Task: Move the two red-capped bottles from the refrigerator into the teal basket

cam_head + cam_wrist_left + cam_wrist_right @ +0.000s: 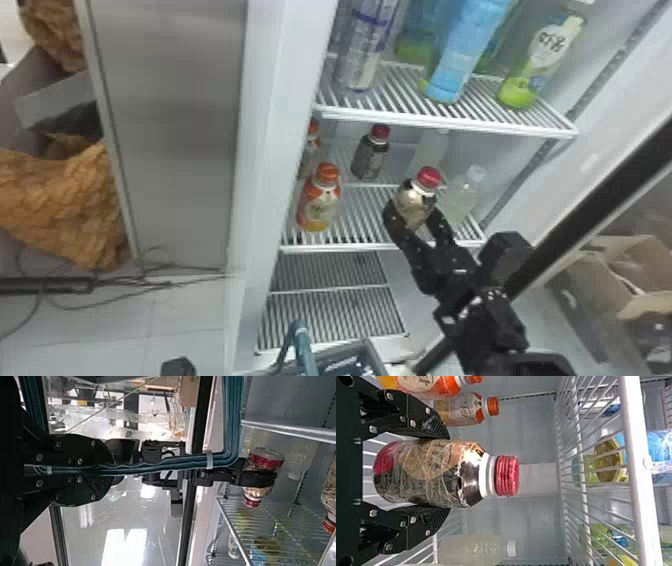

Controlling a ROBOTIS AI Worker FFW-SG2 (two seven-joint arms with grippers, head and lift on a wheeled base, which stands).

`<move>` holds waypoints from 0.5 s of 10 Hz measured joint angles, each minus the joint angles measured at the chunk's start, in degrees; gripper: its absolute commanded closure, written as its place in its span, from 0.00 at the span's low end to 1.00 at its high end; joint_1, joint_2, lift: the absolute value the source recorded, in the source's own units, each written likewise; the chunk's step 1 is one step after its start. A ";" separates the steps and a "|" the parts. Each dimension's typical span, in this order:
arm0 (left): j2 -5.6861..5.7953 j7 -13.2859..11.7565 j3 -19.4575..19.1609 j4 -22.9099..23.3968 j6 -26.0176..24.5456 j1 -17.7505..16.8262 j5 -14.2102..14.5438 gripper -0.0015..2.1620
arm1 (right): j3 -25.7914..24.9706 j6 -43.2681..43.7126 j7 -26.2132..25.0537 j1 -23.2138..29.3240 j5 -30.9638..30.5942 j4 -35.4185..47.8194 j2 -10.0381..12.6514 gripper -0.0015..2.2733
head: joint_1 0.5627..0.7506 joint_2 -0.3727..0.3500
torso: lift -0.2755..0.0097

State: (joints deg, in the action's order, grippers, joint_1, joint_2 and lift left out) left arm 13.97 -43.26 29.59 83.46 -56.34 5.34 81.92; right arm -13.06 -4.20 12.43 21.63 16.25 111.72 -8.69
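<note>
In the head view, my right gripper (417, 217) is shut around a red-capped bottle (415, 202) at the middle shelf's front. Both fingers press against that bottle (431, 473) in the right wrist view, where the gripper (449, 473) comes in from the left. I cannot tell whether its base touches the shelf. The other red-capped bottle (369, 155) stands farther back. The teal basket's handle (304, 345) and rim (372, 352) are at the bottom of the head view. My left gripper (112, 470) is shut on the basket handle (166, 464) in the left wrist view.
An orange-capped bottle (320, 200) stands left of the held bottle, another behind it. A pale-capped clear bottle (462, 195) is close on the right. Above hangs a wire shelf (445, 122) with tall bottles. The dark door edge (600, 200) runs along the right.
</note>
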 measured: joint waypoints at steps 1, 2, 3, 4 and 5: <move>0.00 0.13 -0.01 0.00 0.27 0.00 -0.03 0.50 | -1.28 -2.95 1.36 1.75 0.41 3.06 0.09 0.25 | 0.70 0.03 | 0.17; 0.00 0.27 -0.16 0.00 0.59 0.05 -0.13 0.50 | -2.38 -5.36 2.67 3.70 0.76 5.79 0.25 0.25 | 0.70 0.03 | 0.17; 0.00 0.39 -0.37 -0.01 0.75 0.21 -0.17 0.50 | -3.16 -7.63 3.39 5.59 0.90 8.17 0.48 0.25 | 0.70 0.03 | 0.17; 0.00 0.65 -0.64 -0.10 1.03 0.27 -0.68 0.50 | -3.87 -10.75 4.51 7.10 0.50 10.67 0.72 0.25 | 0.70 0.03 | 0.17; 0.00 0.87 -0.92 -0.12 1.75 0.26 -1.59 0.50 | -4.80 -15.01 6.25 8.02 -0.62 13.28 0.92 0.25 | 0.70 0.03 | 0.17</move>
State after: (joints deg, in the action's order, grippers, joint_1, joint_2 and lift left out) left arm 13.97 -42.38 28.67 83.33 -54.59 5.60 80.33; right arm -17.86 -19.21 18.68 29.65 15.63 125.01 -7.77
